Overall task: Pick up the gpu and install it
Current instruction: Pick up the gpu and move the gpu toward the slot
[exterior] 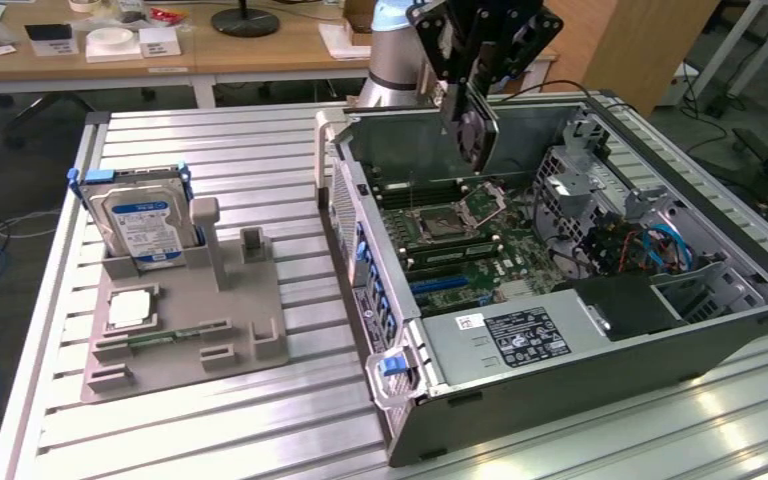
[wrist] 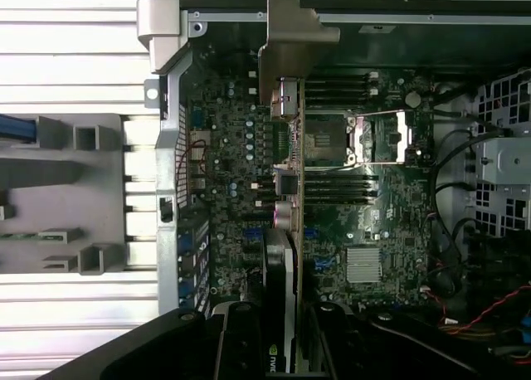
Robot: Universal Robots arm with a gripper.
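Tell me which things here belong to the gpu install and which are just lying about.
In the job: gripper holding the gpu; open computer case; motherboard.
Lying about: hard drive, processor chip, both on the grey holder.

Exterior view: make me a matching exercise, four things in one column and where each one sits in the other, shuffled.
Things
1. thin dark gpu circuit card
2. silver hard drive with blue-white label
3. small square silver processor chip
4. grey power supply box with black label

Places
A. lying flat on the grey plastic holder
B. inside the open dark metal computer case, at the end nearest the camera
C. gripped in the black end effector, hanging over the case
D. standing upright in the holder

Pairs: 1-C, 2-D, 3-A, 4-B
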